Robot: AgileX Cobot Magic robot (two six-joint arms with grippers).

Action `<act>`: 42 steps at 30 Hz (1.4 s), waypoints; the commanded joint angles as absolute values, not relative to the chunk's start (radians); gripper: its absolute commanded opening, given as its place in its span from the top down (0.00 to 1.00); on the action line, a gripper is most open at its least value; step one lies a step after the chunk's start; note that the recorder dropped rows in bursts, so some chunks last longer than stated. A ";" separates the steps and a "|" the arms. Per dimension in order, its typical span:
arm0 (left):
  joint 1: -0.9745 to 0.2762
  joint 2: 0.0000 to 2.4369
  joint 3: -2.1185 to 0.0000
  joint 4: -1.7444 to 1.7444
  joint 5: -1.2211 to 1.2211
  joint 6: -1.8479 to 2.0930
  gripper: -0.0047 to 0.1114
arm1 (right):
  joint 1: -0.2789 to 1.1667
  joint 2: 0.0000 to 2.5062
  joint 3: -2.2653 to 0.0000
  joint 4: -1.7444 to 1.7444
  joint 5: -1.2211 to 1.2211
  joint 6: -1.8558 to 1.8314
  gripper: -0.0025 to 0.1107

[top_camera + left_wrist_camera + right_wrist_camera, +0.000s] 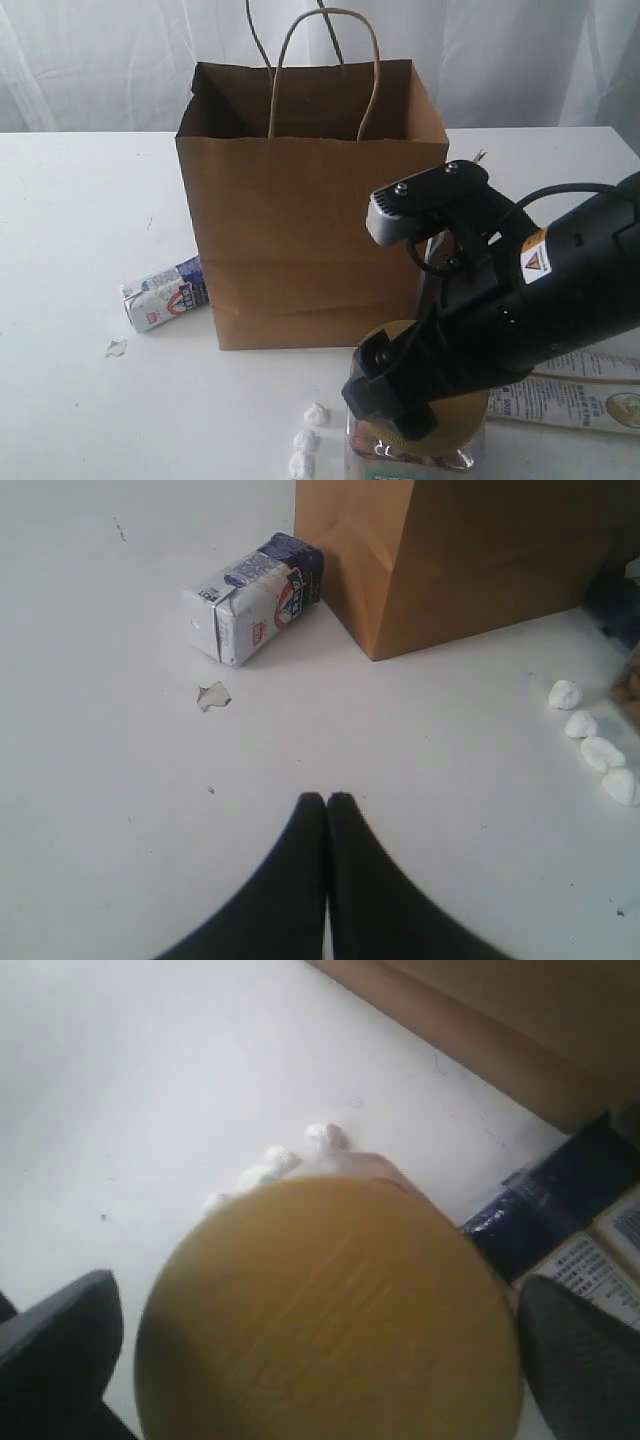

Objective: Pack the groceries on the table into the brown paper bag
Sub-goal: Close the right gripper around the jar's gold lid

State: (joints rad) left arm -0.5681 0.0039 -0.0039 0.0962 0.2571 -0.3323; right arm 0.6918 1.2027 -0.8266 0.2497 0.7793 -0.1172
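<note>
At the centre of the table [80, 250], the brown paper bag [310, 240] is standing upright with its mouth open and its two twisted handles rising above the rim. The small white-blue carton [160, 297] is lying on its side against the bag's lower left corner, touching it or just beside it. A small pale scrap [116, 348] is lying near the carton, on the side away from the bag.

The gold-lidded clear jar [440, 450] is standing upright in front of the bag's right half, close to the near edge of the exterior view. The right gripper [320, 1355] is hanging directly over the jar with its jaws spread wide. One dark finger [60, 1360] is sitting on each side of the round gold lid. A strip of bare table is showing between this finger and the lid, so the jar is not being gripped. The long white-blue packet [575, 400] is lying flat to the right of the jar, partly hidden under the right arm. A dark blue item [530, 1215], not identifiable, is lying between the jar and the bag.

The left gripper [327, 805] is hovering above bare table with its fingers pressed together and nothing between them. Four small white lumps [590, 745] are lying in a short row beside the jar.
</note>
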 commanded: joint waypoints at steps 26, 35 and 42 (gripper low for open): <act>-0.571 0.000 0.000 0.091 0.255 -0.337 0.96 | 0.766 1.178 -0.906 0.081 0.857 -0.131 0.10; -0.571 0.000 0.000 0.091 0.255 -0.337 0.96 | 0.789 1.199 -0.906 0.074 0.860 -0.178 0.10; -0.571 0.000 0.000 0.091 0.255 -0.337 0.96 | 0.789 1.263 -0.912 0.076 0.866 -0.153 0.10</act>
State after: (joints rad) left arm -0.5681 0.0039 -0.0039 0.0962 0.2571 -0.3323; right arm 0.7876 1.2460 -0.8990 0.0829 0.8593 -0.1589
